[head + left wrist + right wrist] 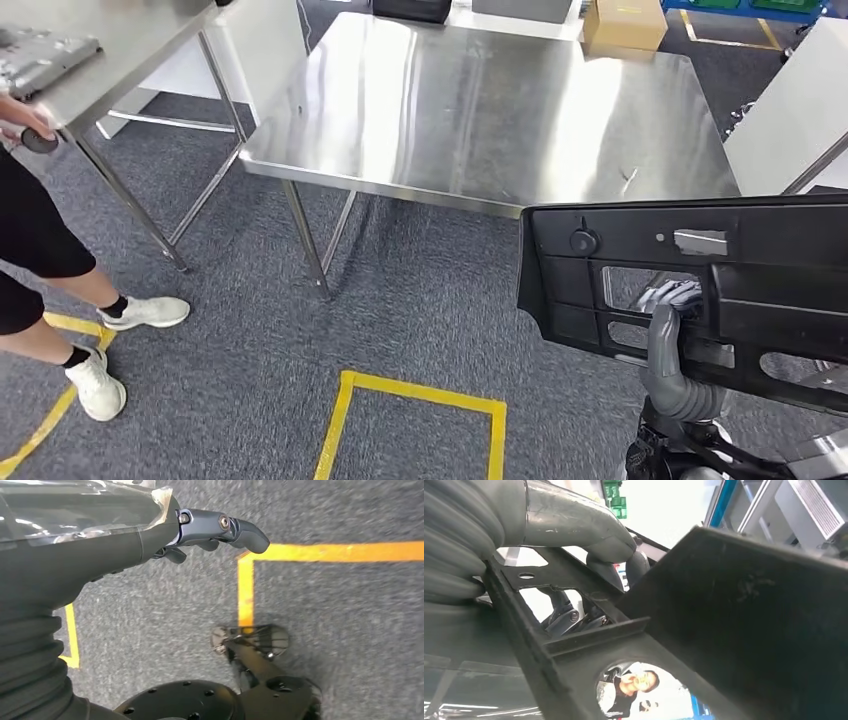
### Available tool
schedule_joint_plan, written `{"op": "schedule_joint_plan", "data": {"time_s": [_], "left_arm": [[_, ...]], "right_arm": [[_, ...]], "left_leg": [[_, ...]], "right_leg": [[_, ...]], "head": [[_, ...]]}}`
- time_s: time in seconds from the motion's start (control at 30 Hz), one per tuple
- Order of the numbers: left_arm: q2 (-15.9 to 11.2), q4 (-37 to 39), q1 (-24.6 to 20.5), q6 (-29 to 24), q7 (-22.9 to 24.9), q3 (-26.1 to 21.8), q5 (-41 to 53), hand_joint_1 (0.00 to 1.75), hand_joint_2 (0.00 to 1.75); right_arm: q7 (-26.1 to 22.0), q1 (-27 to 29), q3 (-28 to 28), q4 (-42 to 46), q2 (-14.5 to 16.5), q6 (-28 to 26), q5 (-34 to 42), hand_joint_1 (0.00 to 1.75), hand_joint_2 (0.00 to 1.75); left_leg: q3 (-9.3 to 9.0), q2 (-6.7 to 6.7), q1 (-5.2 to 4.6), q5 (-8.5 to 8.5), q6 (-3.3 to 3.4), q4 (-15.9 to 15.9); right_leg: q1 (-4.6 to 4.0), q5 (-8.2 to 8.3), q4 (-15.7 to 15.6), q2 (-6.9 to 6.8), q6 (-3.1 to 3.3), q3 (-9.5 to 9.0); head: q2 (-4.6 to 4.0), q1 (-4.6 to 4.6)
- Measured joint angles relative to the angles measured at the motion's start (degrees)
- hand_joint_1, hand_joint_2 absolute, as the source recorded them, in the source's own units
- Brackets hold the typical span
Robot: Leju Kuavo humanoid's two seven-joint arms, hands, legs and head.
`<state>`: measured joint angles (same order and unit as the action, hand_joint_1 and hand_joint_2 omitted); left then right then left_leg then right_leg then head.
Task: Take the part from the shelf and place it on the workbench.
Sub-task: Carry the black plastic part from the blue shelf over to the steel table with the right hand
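- Right hand (672, 300) clamps the flat black plastic panel part (700, 270) through a cutout, held in air near the steel workbench (480, 100).
- Left hand (210, 530) hangs over grey carpet (325, 630), fingers open, holding nothing.

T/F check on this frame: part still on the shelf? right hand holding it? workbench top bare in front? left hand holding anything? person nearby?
1. The black part is on the shelf. False: the right hand holds it in the air, off the steel workbench.
2. The workbench top in front is bare. True.
3. The left hand grips a tool. False: it holds nothing, hanging over the carpet.
4. A person stands at the left. True.
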<state>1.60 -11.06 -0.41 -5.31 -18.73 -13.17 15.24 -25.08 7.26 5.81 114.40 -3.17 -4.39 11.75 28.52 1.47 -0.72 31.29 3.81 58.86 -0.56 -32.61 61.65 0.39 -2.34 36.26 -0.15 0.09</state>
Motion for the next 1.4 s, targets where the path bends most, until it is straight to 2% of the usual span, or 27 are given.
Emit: {"op": "schedule_joint_plan", "data": {"time_s": [0.03, 0.07, 0.13, 0.23, 0.3, 0.37, 0.4, 0.43, 0.5, 0.53, 0.57, 0.6, 0.67, 0.73, 0.8, 0.87, 0.9, 0.93, 1.0, 1.03, 1.07, 1.1, 1.17, 1.23, 1.3, 1.37, 1.4], "left_arm": [[0.06, -0.01, -0.02, -0.02, 0.00, -0.02, 0.06, 0.00, 1.75], [0.13, -0.03, -0.11, -0.03, 0.00, -0.03, 0.09, 0.00, 1.75], [0.13, -0.12, -0.56, -0.04, 0.00, -0.03, 0.14, 0.00, 1.75], [0.13, -0.17, -1.14, -0.03, 0.00, -0.01, 0.18, 0.00, 1.75], [0.05, -0.16, -0.93, -0.04, 0.03, -0.02, 0.19, 0.00, 1.75], [-0.10, -0.16, -0.64, -0.03, 0.03, -0.04, 0.24, 0.00, 1.75], [-0.20, -0.16, -0.55, 0.00, 0.02, -0.05, 0.29, 0.00, 1.75], [-0.29, -0.16, -0.46, 0.04, 0.01, -0.05, 0.35, 0.00, 1.75], [-0.33, -0.01, -0.17, 0.15, 0.04, -0.05, 0.46, 0.00, 1.75], [-0.36, 0.03, -0.11, 0.21, 0.09, -0.06, 0.51, 0.00, 1.75], [-0.39, 0.05, -0.16, 0.26, 0.13, -0.07, 0.60, 0.00, 1.75], [-0.48, 0.00, -0.31, 0.32, 0.16, -0.07, 0.68, 0.00, 1.75], [-0.50, -0.12, -0.58, 0.43, 0.17, -0.04, 0.81, 0.00, 1.75], [-0.49, -0.20, -0.70, 0.52, 0.19, -0.03, 0.83, 0.00, 1.75], [-0.50, -0.19, -0.60, 0.58, 0.25, -0.03, 0.83, 0.00, 1.75], [-0.50, -0.17, -0.43, 0.62, 0.33, -0.03, 0.83, 0.00, 1.75], [-0.50, -0.17, -0.35, 0.63, 0.36, -0.03, 0.82, 0.00, 1.75], [-0.51, -0.17, -0.27, 0.62, 0.37, -0.03, 0.82, 0.00, 1.75], [-0.48, 0.05, 0.01, 0.50, 0.37, -0.04, 0.79, 0.00, 1.75], [-0.45, 0.14, 0.09, 0.27, 0.41, -0.04, 0.78, 0.00, 1.75], [-0.42, 0.21, 0.12, -0.06, 0.45, -0.04, 0.76, 0.00, 1.75], [-0.40, 0.14, -0.03, -0.48, 0.51, -0.05, 0.71, 0.00, 1.75], [-0.29, 0.00, -0.61, -1.17, 0.63, -0.05, 0.53, 0.00, 1.75], [-0.17, -0.04, -1.08, -1.47, 0.74, -0.07, 0.38, 0.00, 1.75], [-0.11, -0.03, -1.02, -1.67, 0.97, -0.09, 0.36, 0.00, 1.75], [-0.11, -0.02, -0.85, -1.88, 1.16, -0.14, 0.35, 0.00, 1.75], [-0.12, -0.02, -0.80, -1.95, 1.17, -0.16, 0.33, 0.00, 1.75]], "right_arm": [[0.00, 0.05, 0.02, 0.05, 0.00, 0.00, -0.02, 1.66, 1.75], [-0.01, 0.03, 0.03, 0.19, 0.02, 0.00, -0.04, 1.66, 1.75], [-0.06, -0.15, 0.05, 0.57, 0.09, 0.01, -0.08, 1.66, 1.75], [-0.06, -0.18, 0.11, 0.73, 0.27, 0.02, -0.08, 1.66, 1.75], [-0.05, -0.09, 0.14, 0.72, 0.36, 0.02, -0.08, 1.66, 1.75], [-0.03, 0.02, 0.15, 0.72, 0.49, -0.01, -0.11, 1.66, 1.75], [0.03, 0.07, 0.14, 0.72, 0.59, -0.04, -0.16, 1.66, 1.75], [0.09, 0.10, 0.14, 0.72, 0.71, -0.09, -0.23, 1.66, 1.75], [0.23, 0.17, 0.13, 0.73, 0.92, -0.19, -0.38, 1.66, 1.75], [0.30, 0.20, 0.11, 0.81, 0.97, -0.23, -0.44, 1.66, 1.75], [0.35, 0.20, 0.11, 0.91, 1.00, -0.25, -0.49, 1.66, 1.75], [0.37, 0.17, 0.11, 1.06, 1.02, -0.29, -0.51, 1.66, 1.75], [0.38, -0.04, 0.15, 1.28, 1.07, -0.36, -0.54, 1.66, 1.75], [0.43, -0.10, 0.16, 1.37, 1.10, -0.38, -0.59, 1.66, 1.75], [0.51, 0.05, 0.12, 1.36, 1.11, -0.37, -0.63, 1.66, 1.75], [0.56, 0.20, 0.05, 1.35, 1.11, -0.34, -0.64, 1.66, 1.75], [0.56, 0.22, 0.03, 1.33, 1.10, -0.28, -0.65, 1.66, 1.75], [0.56, 0.26, -0.01, 1.27, 1.09, -0.22, -0.64, 1.66, 1.75], [0.56, 0.56, -0.11, 0.98, 1.07, -0.11, -0.64, 1.66, 1.75], [0.61, 0.72, -0.14, 0.83, 1.07, -0.07, -0.65, 1.66, 1.75], [0.60, 0.80, -0.15, 0.80, 1.07, -0.04, -0.65, 1.66, 1.75], [0.58, 0.63, -0.16, 0.87, 1.08, 0.02, -0.68, 1.66, 1.75], [0.54, 0.15, -0.16, 1.12, 1.10, 0.20, -0.84, 1.66, 1.75], [0.58, -0.10, -0.07, 1.17, 1.13, 0.55, -1.11, 1.66, 1.75], [0.64, -0.15, 0.16, 1.10, 1.14, 0.88, -1.43, 1.66, 1.75], [0.67, -0.14, 0.38, 0.96, 1.14, 1.07, -1.60, 1.66, 1.75], [0.68, -0.14, 0.47, 0.87, 1.14, 1.12, -1.61, 1.66, 1.75]], "left_leg": [[-0.86, 0.07, 0.04, 0.79, -0.30, -0.23], [-1.72, 0.02, 0.06, 0.94, -0.63, 0.07], [-1.87, -0.24, 0.02, -0.15, -1.20, 2.50], [4.00, -0.58, 0.30, -1.83, -1.80, 11.79], [8.89, -0.69, 0.94, 1.55, -2.67, 15.59], [12.09, -0.94, 1.65, 5.91, -3.74, 15.08], [12.89, -1.15, 2.02, 6.37, -4.33, 13.30], [13.21, -1.44, 2.43, 4.63, -4.99, 10.70], [13.22, -2.54, 3.01, -3.08, -5.74, 5.43], [12.91, -3.02, 3.05, -6.15, -5.55, 4.07], [12.52, -3.30, 2.96, -7.65, -4.99, 3.50], [11.85, -3.33, 2.79, -7.28, -4.27, 3.57], [10.36, -2.71, 2.81, -6.29, -3.06, 3.07], [8.26, -2.26, 2.78, -5.07, -2.11, 2.28], [5.61, -1.77, 2.51, -3.50, -1.59, 1.13], [2.28, -1.15, 2.22, -1.72, -1.43, -0.10], [0.42, -0.87, 2.08, -0.73, -1.42, -0.65], [-1.32, -0.69, 1.96, 0.35, -1.45, -1.14], [-4.22, -0.46, 1.78, 2.46, -1.73, -1.66], [-5.10, -0.39, 1.70, 3.43, -2.07, -1.80], [-6.07, -0.36, 1.66, 4.14, -2.45, -1.92], [-6.67, -0.35, 1.61, 4.31, -2.84, -1.78], [-4.93, -0.58, 1.73, 2.34, -3.37, 1.89], [0.30, -0.83, 1.81, 0.49, -3.62, 9.52], [5.16, -0.99, 1.83, 3.63, -3.85, 14.57], [8.18, -1.03, 1.85, 8.22, -4.14, 14.91], [8.86, -1.06, 1.86, 8.47, -4.20, 13.51]], "right_leg": [[-0.26, 3.29, -1.31, -0.09, 0.01, -0.64], [-0.37, 4.87, -2.25, -0.14, 0.50, -1.45], [-0.03, 5.42, -3.43, 0.02, 1.95, -3.81], [1.00, 4.78, -4.62, -0.02, 3.34, -6.76], [1.42, 3.31, -4.78, 0.16, 3.31, -8.18], [2.07, 1.53, -4.81, 0.46, 2.67, -10.05], [2.47, 0.48, -4.80, 0.58, 2.24, -11.14], [2.84, -0.63, -4.81, 0.62, 1.75, -12.25], [3.06, -2.96, -4.89, 0.65, 0.70, -14.44], [2.99, -3.99, -5.36, 0.62, 0.14, -15.58], [2.80, -4.43, -5.72, 0.57, -0.61, -16.85], [2.70, -4.25, -5.74, 0.54, -1.42, -17.62], [2.77, -2.05, -1.94, 0.40, -2.69, -16.51], [2.82, -0.65, 6.05, 0.23, -2.62, -10.79], [2.45, -3.23, 11.88, 0.10, -1.31, -4.22], [2.10, -7.65, 11.83, 0.07, 0.09, 0.36], [2.00, -8.47, 9.92, 0.06, 0.17, 1.81], [1.92, -7.04, 7.01, -0.01, -0.41, 2.92], [1.56, 3.00, 0.67, -0.59, -2.57, 4.34], [1.15, 7.97, -1.25, -0.87, -2.87, 4.43], [0.85, 11.25, -2.12, -1.05, -2.45, 4.30], [0.62, 11.99, -2.28, -1.08, -1.47, 3.87], [0.98, 11.17, -2.72, -0.81, 0.28, 2.59], [1.33, 10.38, -3.80, -0.72, 1.46, 0.90], [1.27, 9.26, -4.29, -0.55, 2.41, -0.71], [1.25, 8.00, -4.34, -0.17, 2.63, -2.28], [1.25, 7.38, -4.34, 0.02, 2.56, -3.09]], "head": [[0.00, -0.10], [0.00, -0.14], [0.00, -0.03], [-0.01, -0.18], [0.00, -0.25], [0.00, -0.27], [0.00, -0.29], [0.00, -0.31], [0.00, -0.70], [0.00, -0.79], [0.00, -0.90], [0.00, -0.85], [-0.01, -0.59], [-0.01, -0.20], [0.01, 0.08], [0.01, 0.15], [0.01, 0.18], [0.00, 0.23], [0.01, 0.19], [0.01, 0.20], [0.01, 0.12], [0.01, 0.15], [0.01, 0.18], [0.02, 0.18], [0.02, 0.15], [0.02, 0.16], [0.02, 0.15]]}}
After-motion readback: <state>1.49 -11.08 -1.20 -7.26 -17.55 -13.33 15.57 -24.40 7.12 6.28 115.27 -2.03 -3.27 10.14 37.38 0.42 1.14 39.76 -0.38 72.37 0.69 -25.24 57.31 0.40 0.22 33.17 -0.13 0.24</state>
